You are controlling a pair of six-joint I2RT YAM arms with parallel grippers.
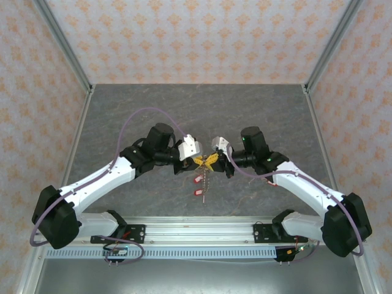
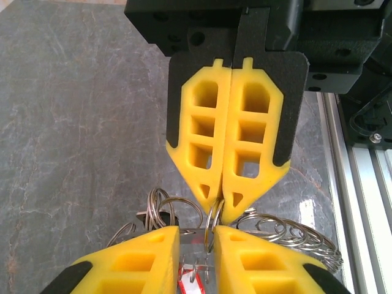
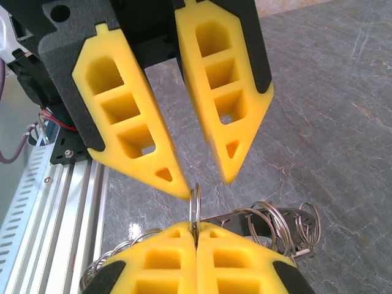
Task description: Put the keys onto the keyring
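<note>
Keyring (image 3: 193,205) of thin silvery coiled wire clamped in right yellow honeycombed jaws; left jaws apart

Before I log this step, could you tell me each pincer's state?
Left pincer: open.
Right pincer: shut on a thin metal ring.

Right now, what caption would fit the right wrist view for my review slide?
Right gripper shut on a thin metal ring; left gripper open opposite it, loose rings alongside.
</note>
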